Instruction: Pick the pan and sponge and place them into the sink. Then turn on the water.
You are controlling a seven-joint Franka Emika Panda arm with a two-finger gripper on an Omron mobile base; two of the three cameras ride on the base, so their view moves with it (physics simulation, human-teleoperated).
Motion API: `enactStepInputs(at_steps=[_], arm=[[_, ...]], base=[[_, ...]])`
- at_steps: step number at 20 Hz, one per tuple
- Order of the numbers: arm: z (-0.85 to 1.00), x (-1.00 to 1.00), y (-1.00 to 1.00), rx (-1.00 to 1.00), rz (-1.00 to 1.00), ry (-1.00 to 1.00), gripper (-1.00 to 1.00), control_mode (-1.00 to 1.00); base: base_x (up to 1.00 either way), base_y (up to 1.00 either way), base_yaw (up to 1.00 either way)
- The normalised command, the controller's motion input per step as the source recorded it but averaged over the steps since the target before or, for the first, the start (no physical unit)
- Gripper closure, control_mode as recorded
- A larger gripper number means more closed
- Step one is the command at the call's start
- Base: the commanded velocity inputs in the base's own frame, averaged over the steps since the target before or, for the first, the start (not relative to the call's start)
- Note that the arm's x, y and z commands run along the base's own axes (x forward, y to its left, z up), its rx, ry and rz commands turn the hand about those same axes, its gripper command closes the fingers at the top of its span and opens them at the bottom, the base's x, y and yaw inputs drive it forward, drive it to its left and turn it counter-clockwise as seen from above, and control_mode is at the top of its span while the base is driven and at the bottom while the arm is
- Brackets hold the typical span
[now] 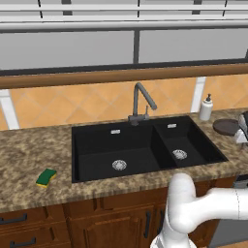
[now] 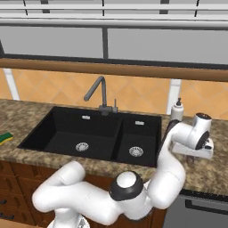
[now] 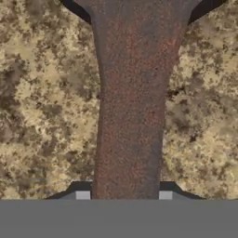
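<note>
The pan (image 1: 225, 127) is a dark brown round pan lying on the counter right of the sink (image 1: 97, 145). In the hand view its long handle (image 3: 130, 107) runs straight up between my fingertips (image 3: 82, 195). My gripper (image 3: 124, 195) is shut on that handle, low over the counter at the far right (image 1: 241, 137). The sponge (image 1: 46, 178), green over yellow, lies on the counter left of the sink, and it also peeks in at the left edge of the right base view (image 2: 5, 138). The dark gooseneck faucet (image 1: 140, 102) stands behind the divider between the basins. No water runs.
A white soap dispenser (image 1: 206, 107) stands at the back just behind the pan. The speckled stone counter (image 1: 29, 150) surrounds the sink, with the tiled backsplash behind. My own arm (image 2: 171, 160) arches over the counter's right part.
</note>
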Motion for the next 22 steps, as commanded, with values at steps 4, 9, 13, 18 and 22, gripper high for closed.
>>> enactStepInputs(at_steps=[4, 9, 13, 18, 22], arm=[[0.99, -0.7, 0.33, 0.03, -0.08, -0.35, 1.0, -1.0], [1.0, -0.63, 0.57, 0.0, -0.12, -0.27, 1.0, -1.0], [1.0, -0.45, 0.86, 0.0, -0.11, -0.1, 1.0, -1.0], [0.9, -0.5, 1.0, 0.0, -0.2, -0.02, 1.0, -1.0], [0.61, -0.52, 1.0, 0.0, -0.3, -0.12, 1.0, -1.0]], base=[[0.0, 0.0, 0.0], [0.0, 0.0, 0.0], [0.0, 0.0, 0.0], [0.0, 0.0, 0.0], [0.0, 0.0, 0.0]])
